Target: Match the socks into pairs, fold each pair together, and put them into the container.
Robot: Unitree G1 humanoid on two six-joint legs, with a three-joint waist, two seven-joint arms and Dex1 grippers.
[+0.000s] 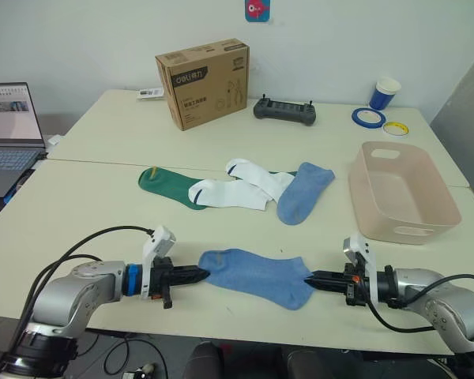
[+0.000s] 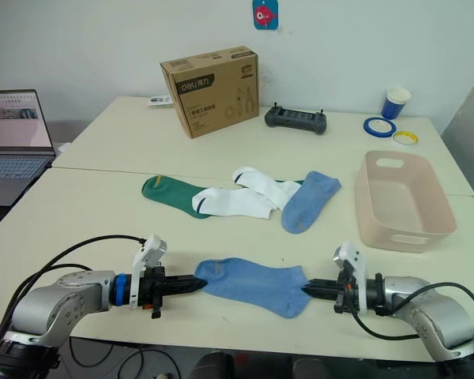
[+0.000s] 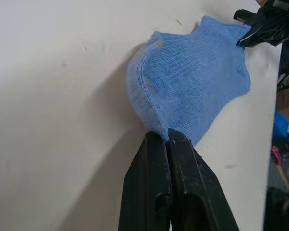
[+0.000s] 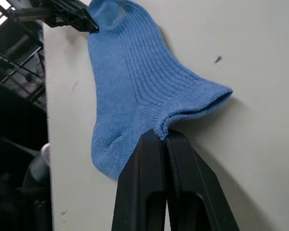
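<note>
A: How is the near blue sock (image 1: 257, 275) held?

B: It is stretched flat along the table's front edge, its long axis running nine to three o'clock. The left gripper (image 1: 199, 274) is clamped on its nine-o'clock end, the right gripper (image 1: 314, 279) pinched shut on its three-o'clock end. Neither arm is nearer; each has one end.

A: Where is its mate seen?

B: The second blue sock (image 1: 303, 192) lies toward twelve o'clock of the held one, well apart, at the right end of a heap: a green sock (image 1: 167, 185), then two white socks (image 1: 241, 186), then the blue, which touches the whites.

A: And the container (image 1: 423, 202)?

B: It is set toward two o'clock, empty. Nothing is judged to stand between; the cardboard box (image 1: 203, 82) is far back.
</note>
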